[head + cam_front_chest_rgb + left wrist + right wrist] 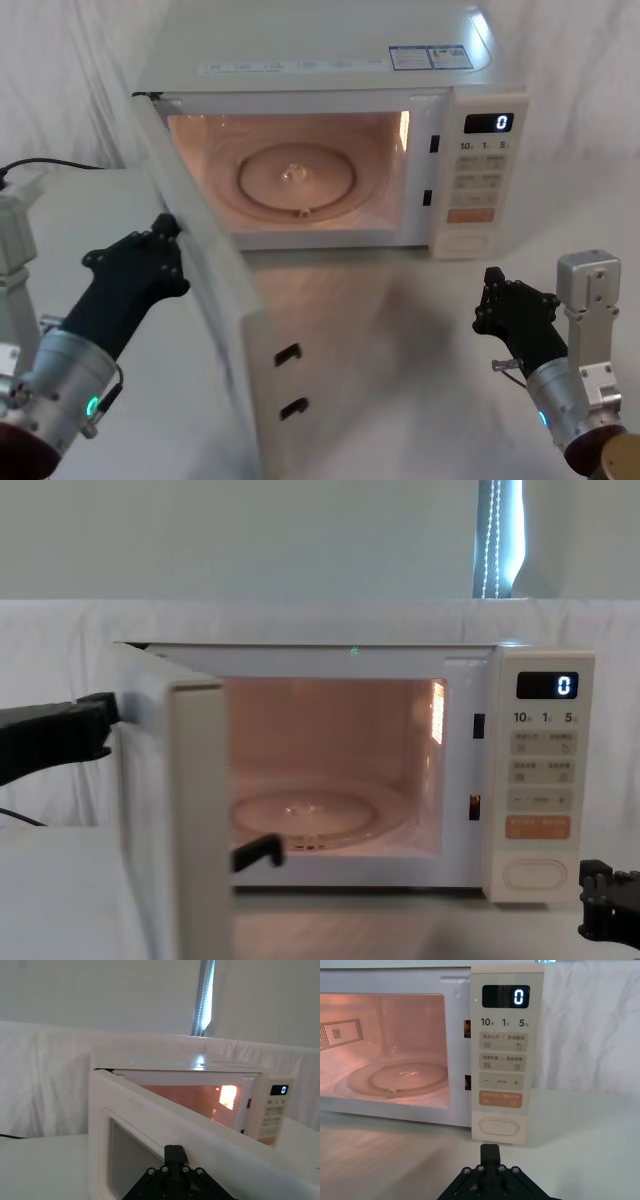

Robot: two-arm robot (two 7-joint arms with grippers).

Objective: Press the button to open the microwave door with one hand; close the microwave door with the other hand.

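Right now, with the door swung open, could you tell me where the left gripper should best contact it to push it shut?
Push, don't grip: the microwave door stands open, hinged at the oven's left. The left gripper already sits against its outer face near the window. Contact nearer the free edge, away from the hinge, would likely swing it shut more easily. The right gripper waits near the button.

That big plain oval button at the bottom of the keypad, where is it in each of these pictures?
Head view: the button is at the bottom of the keypad strip, right of the lit cavity.
Left wrist view: too blurred to tell.
Right wrist view: centre, below the orange key.
Chest view: lower right.
Shared landmark: the display reading 0.
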